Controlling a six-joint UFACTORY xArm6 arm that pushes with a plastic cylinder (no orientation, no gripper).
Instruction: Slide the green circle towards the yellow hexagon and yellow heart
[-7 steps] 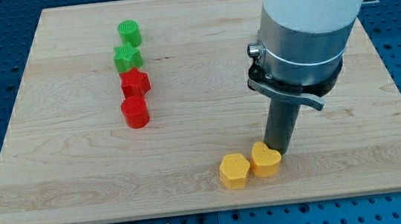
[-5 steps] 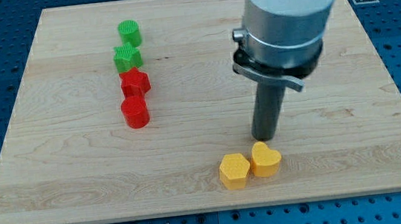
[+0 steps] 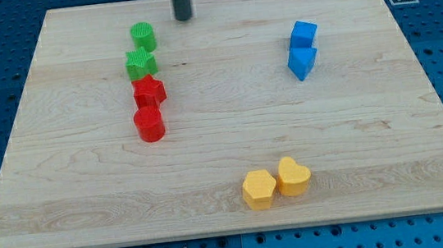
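Note:
The green circle [image 3: 144,37] stands near the board's top left, at the head of a column of blocks. The yellow hexagon [image 3: 259,189] and yellow heart [image 3: 293,176] sit touching side by side near the view's bottom, right of centre. My tip [image 3: 184,17] rests on the board near the top edge, a short way to the right of the green circle and slightly above it, not touching it.
Below the green circle stand a green star [image 3: 140,65], a red star [image 3: 150,91] and a red circle [image 3: 149,124] in a close column. Two blue blocks [image 3: 303,34] [image 3: 302,62] sit together at the upper right. The wooden board [image 3: 64,198] lies on a blue perforated table.
The arm has swung from beside the yellow heart up and left to the top edge near the green circle. The blue blocks are now uncovered. No block has moved.

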